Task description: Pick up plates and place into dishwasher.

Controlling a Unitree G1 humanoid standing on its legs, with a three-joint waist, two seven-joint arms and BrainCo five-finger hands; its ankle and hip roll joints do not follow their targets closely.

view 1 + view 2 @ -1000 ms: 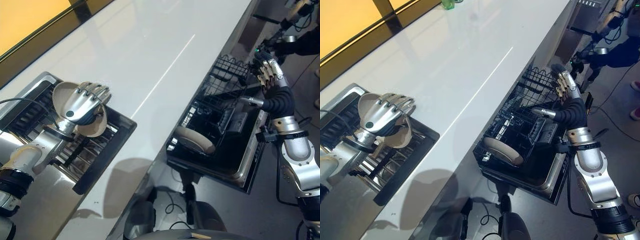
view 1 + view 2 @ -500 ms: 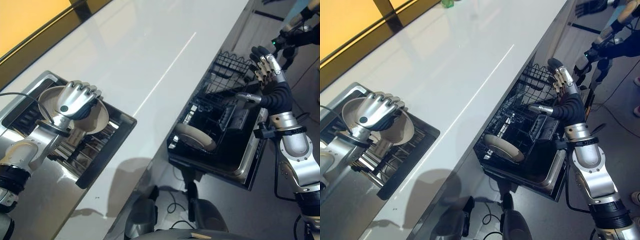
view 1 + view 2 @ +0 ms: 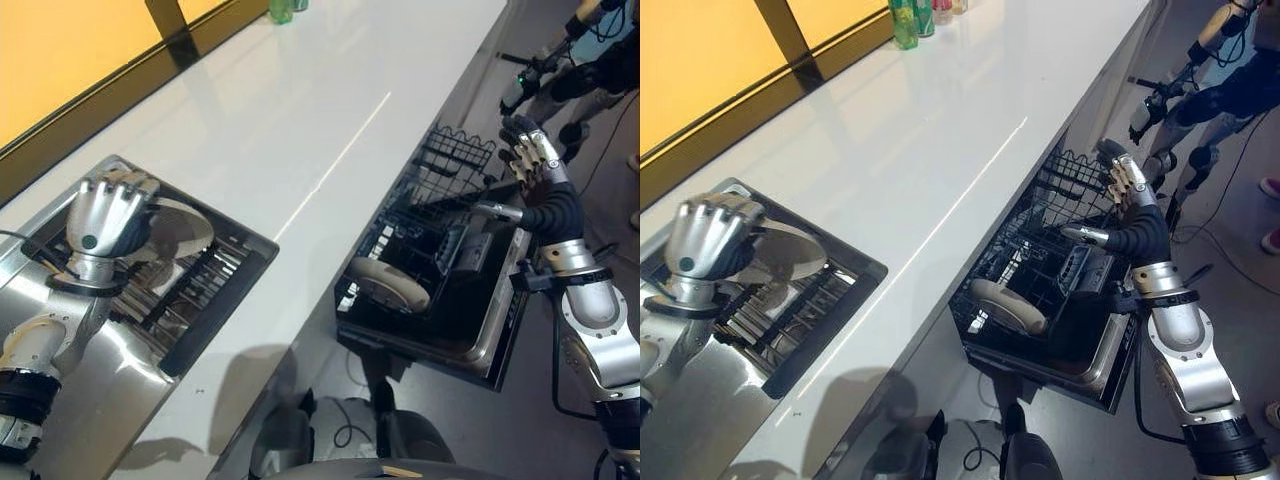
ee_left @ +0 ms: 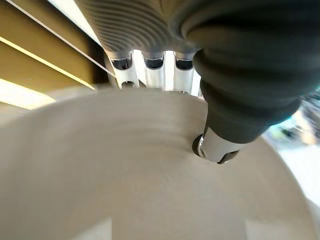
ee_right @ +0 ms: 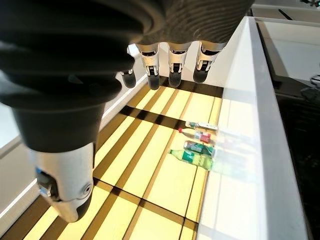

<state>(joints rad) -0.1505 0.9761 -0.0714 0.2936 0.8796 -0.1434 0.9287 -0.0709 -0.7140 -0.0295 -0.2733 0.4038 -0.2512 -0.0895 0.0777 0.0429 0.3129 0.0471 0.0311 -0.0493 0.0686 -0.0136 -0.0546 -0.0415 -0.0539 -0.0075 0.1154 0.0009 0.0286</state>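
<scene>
The left hand [image 3: 103, 213] is over the drying rack [image 3: 200, 290] set at the near end of the white counter [image 3: 300, 120], its fingers curled over the rim of a beige plate [image 3: 178, 228] with the thumb pressed on the plate's face, as the left wrist view confirms [image 4: 150, 190]. The plate is tilted, partly covered by the hand, above the rack's wires. The right hand [image 3: 1127, 188] is raised above the open dishwasher's lower basket [image 3: 1040, 290], fingers straight and spread, holding nothing. A second beige plate [image 3: 1007, 304] stands tilted in the front part of that basket. The upper wire rack [image 3: 455, 160] sits to the left of the right hand. Several bottles [image 3: 912, 17] stand at the far end of the counter by the yellow wall.
</scene>
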